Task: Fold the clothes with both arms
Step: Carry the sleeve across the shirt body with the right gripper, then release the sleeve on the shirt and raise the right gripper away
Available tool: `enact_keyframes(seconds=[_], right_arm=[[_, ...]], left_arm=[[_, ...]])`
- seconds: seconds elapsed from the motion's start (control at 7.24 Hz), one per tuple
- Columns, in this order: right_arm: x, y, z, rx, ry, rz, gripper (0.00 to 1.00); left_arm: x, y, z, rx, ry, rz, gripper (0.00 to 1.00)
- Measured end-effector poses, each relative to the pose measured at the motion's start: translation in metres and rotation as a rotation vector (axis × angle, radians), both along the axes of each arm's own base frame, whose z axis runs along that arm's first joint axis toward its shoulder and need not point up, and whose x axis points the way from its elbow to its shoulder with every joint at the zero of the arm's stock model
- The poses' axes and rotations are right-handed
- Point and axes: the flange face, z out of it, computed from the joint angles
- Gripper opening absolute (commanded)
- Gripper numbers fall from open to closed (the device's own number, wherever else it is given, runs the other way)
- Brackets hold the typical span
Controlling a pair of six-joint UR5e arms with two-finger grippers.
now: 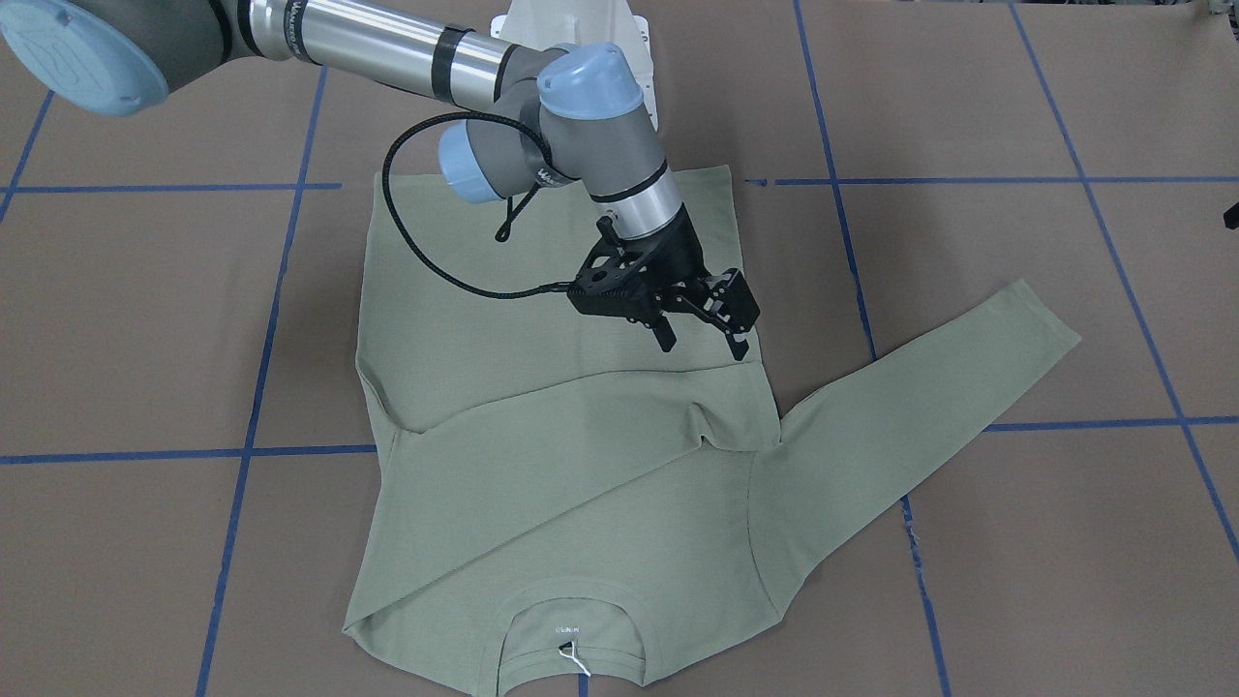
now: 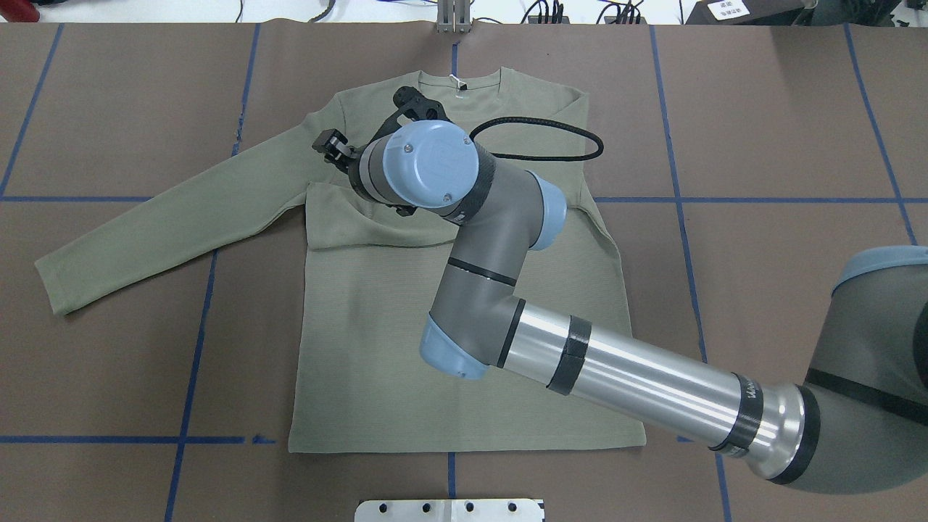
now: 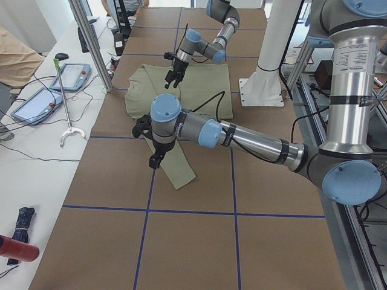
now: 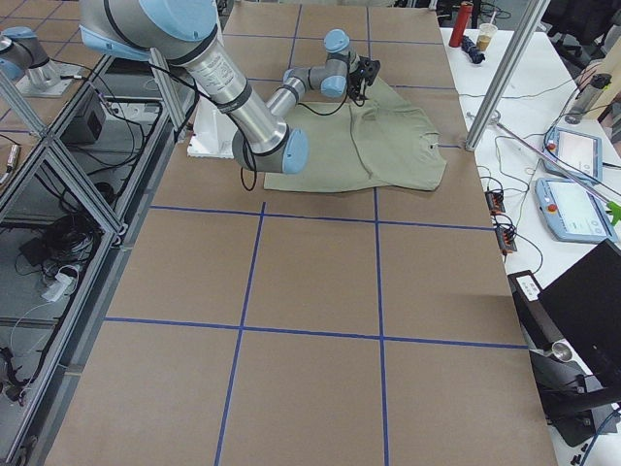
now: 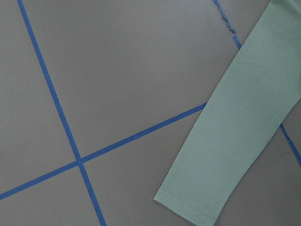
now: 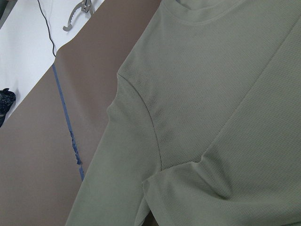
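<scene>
Exterior front-facing view: our right gripper point(image 1: 704, 346) hovers with jaws spread and empty, just above the folded sleeve point(image 1: 581, 426) lying across the shirt point(image 1: 484, 310). The shirt is flat on the table, its other sleeve point(image 1: 929, 387) outstretched. Our left gripper point(image 3: 155, 158) hangs near that cuff point(image 5: 188, 209); it is empty, but we cannot tell its jaws. We judge this sleeve comes next, which calls for a pinch at the cuff.

The sage-green shirt point(image 2: 362, 326) lay flat, collar at twelve o'clock seen from overhead, one sleeve stretched toward eight o'clock, the other folded across the chest; the right gripper point(image 1: 704, 346) hung spread above it.
</scene>
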Motion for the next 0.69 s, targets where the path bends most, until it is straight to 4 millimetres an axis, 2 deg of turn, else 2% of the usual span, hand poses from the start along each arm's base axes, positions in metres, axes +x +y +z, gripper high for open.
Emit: enact_keyframes(seconds=[0.28,0.55,0.69], right_arm=[[0.03,-0.02,0.024,-0.024,0.002,-0.05,1.0],[0.045,-0.025,0.068,-0.035,0.047,-0.065,1.0],[0.071,-0.033,0.099,-0.039,0.07,-0.065,1.0]], left_arm=[[0.002,-0.004,-0.011,0.008,0.037,0.013,1.0],[0.004,-0.005,-0.006,-0.019,0.038,0.003,1.0],[0.006,-0.008,0.004,-0.052,0.027,-0.008,1.0]])
